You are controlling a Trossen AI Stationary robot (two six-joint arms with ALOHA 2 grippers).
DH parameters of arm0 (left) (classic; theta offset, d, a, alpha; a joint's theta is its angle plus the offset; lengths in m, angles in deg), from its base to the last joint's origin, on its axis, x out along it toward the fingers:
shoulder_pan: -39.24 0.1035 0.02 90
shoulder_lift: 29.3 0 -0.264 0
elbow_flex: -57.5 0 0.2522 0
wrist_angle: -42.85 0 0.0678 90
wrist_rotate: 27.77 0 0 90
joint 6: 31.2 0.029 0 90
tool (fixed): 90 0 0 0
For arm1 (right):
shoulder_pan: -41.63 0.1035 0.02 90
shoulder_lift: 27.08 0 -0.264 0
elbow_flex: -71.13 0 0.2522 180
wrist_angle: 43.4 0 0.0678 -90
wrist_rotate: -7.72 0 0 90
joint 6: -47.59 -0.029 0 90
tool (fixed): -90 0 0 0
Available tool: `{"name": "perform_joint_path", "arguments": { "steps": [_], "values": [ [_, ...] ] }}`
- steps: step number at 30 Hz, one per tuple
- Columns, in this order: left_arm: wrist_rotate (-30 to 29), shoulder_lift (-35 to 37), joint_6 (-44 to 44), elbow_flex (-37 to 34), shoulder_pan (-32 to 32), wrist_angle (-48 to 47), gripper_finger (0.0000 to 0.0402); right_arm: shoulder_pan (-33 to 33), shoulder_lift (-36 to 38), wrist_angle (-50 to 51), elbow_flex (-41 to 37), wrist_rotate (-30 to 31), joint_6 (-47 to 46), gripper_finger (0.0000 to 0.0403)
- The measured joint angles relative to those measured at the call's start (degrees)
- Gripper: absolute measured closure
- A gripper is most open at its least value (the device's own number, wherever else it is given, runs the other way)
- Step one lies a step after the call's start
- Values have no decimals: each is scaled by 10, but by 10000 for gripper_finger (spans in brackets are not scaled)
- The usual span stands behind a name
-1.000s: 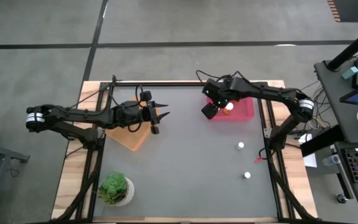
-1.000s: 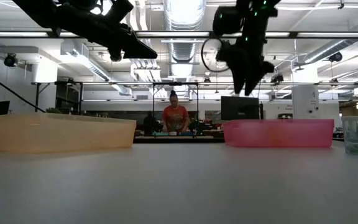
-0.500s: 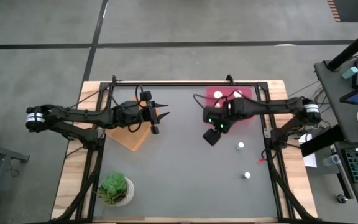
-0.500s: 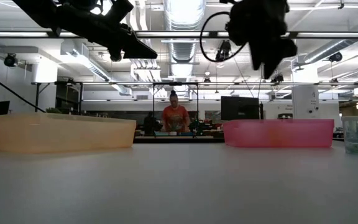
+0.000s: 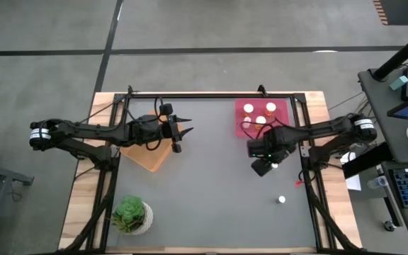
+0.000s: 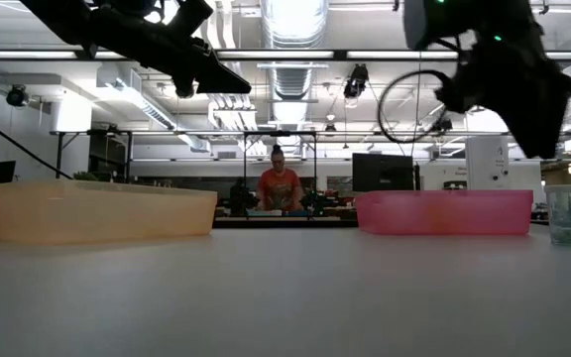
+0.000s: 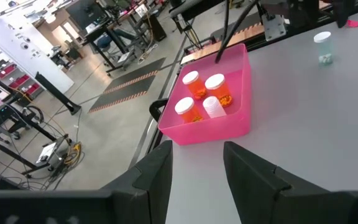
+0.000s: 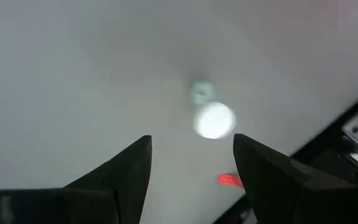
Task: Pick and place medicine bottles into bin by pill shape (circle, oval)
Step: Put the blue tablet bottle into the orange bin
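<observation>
Right gripper (image 5: pixel 261 168) hangs open and empty just near of the pink bin (image 5: pixel 282 131). My next medicine bottle (image 8: pixel 214 120) stands upright, white cap up, ahead between its fingers; left gripper (image 5: pixel 178 133), also open, waits far off.

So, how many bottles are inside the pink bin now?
4, all in the pink bin: three orange bottles and one white bottle, close together. None seems hidden.
</observation>
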State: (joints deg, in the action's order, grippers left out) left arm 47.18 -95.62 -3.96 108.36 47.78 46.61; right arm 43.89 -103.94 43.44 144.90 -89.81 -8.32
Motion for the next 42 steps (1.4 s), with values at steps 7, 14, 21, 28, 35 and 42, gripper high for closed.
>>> {"name": "perform_joint_path", "arguments": {
  "steps": [7,14,21,28,35,42],
  "values": [
    [0,0,-1,0,0,0,273,0,68,-8,-99,0,-50,184],
    [0,0,0,0,0,0,273,0,120,-86,-148,0,-84,184],
    [0,0,0,0,0,0,273,0,115,-125,-153,3,-102,184],
    [0,0,0,0,0,0,273,0,77,-125,-153,15,-101,189],
    [0,0,0,0,0,0,273,0,73,-125,-153,15,-101,248],
    [0,0,0,0,0,0,273,0,73,-124,-153,15,-102,294]
  ]
}}
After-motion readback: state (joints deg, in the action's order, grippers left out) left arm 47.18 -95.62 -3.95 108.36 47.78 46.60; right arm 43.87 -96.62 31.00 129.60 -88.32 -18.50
